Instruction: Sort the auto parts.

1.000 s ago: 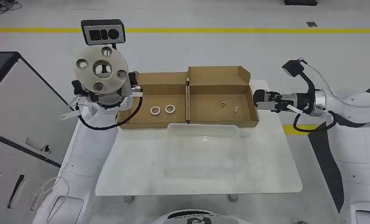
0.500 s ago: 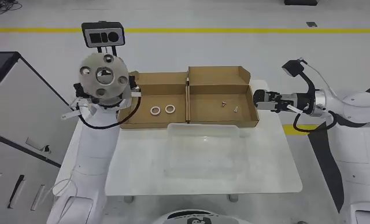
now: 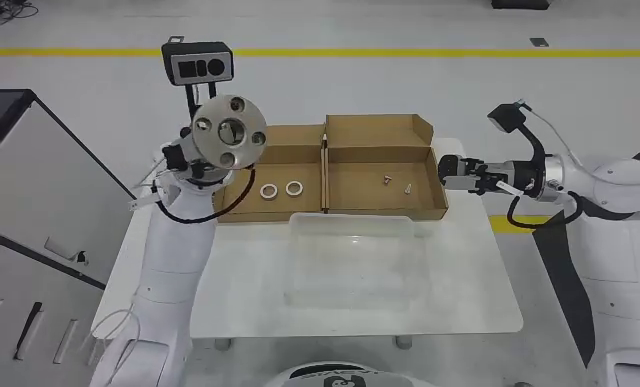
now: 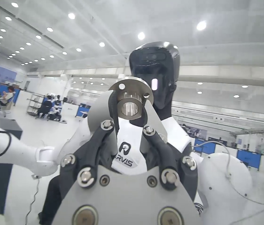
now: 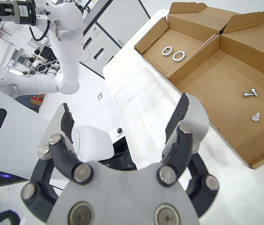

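One upturned left gripper (image 4: 127, 103) clamps a flanged bushing (image 4: 132, 87).

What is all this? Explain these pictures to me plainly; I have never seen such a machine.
It is a two-armed robot working at a table. One picture looks down from a camera above the arms. The other two come from cameras on the wrists, so each shows its own arm's fingers up close.

Two cardboard boxes stand side by side on the table. The left box holds two rings, and the right box holds three bolts. A clear tray lies in front of the boxes.

The left fingers are shut on a flanged part, held up in the air near the left box. The right fingers are open and hold nothing. They sit beside the far end of the right box.
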Motion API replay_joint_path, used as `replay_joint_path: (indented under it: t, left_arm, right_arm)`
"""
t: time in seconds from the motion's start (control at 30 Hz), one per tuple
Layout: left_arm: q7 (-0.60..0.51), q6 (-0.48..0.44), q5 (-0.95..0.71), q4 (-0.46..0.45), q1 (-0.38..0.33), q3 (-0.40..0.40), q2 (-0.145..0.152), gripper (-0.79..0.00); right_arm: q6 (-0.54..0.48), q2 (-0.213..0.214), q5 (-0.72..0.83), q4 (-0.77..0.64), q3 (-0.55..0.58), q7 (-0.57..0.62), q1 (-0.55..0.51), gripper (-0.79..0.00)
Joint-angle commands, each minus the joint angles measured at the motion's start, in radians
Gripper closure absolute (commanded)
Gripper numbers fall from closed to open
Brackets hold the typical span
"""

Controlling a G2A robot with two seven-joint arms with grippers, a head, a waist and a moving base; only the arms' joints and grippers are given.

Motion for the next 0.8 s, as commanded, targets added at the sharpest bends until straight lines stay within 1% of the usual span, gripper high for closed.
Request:
replay_joint_path:
  t: [0.0,0.1,0.23,0.77]
  left_arm:
    - [-0.015,0.015,-0.080,0.009,0.004,0.002,-0.008,0.000]
    - [-0.024,0.025,-0.108,0.026,0.002,0.001,-0.020,0.000]
    - [-0.020,0.020,-0.099,0.037,0.001,0.007,-0.035,0.000]
    - [-0.021,0.021,-0.097,0.036,0.001,0.007,-0.036,0.000]
  right_arm:
    - [0.000,0.000,0.000,0.000,0.000,0.000,0.000,-0.785]
    - [0.000,0.000,0.000,0.000,0.000,0.000,0.000,-0.785]
    - [0.000,0.000,0.000,0.000,0.000,0.000,0.000,-0.785]
    - [0.000,0.000,0.000,0.000,0.000,0.000,0.000,-0.785]
